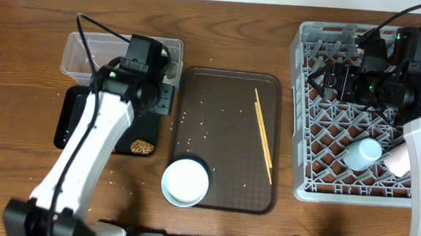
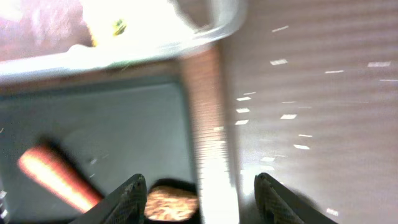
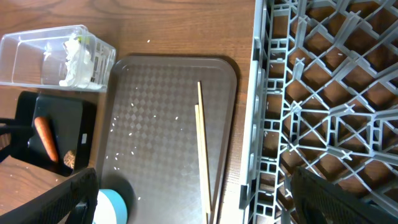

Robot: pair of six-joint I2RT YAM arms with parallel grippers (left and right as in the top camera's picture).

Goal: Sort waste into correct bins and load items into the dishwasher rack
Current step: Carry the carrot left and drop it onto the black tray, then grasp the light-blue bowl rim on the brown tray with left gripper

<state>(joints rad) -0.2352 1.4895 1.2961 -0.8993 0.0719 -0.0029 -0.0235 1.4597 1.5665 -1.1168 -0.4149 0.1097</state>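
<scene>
Right gripper (image 3: 199, 202) jaws stand wide apart and empty; likewise the left gripper (image 2: 200, 190). We find the dishwasher rack (image 1: 320, 125) holding the light blue cup (image 1: 362, 153) and pink cup (image 1: 396, 164), the clear tub (image 3: 25, 68) the napkin (image 3: 76, 56), and the black tray (image 3: 68, 112) the carrot (image 3: 45, 138) and food lump (image 3: 69, 160). Chopsticks (image 3: 202, 143) lie on the serving tray (image 3: 155, 93), left of the rack, long axis front-to-back, nearer the right arm.

Overhead camera: fixed above the counter (image 1: 24, 48), facing straight down, far enough to cover the full layout. Left wrist camera: facing down, very near and blurred, over a black tray (image 2: 93, 124) corner. Right wrist camera: higher, facing down over the brown serving tray (image 3: 168, 124) and rack (image 3: 323, 93) edge. All three views share the black tray.
</scene>
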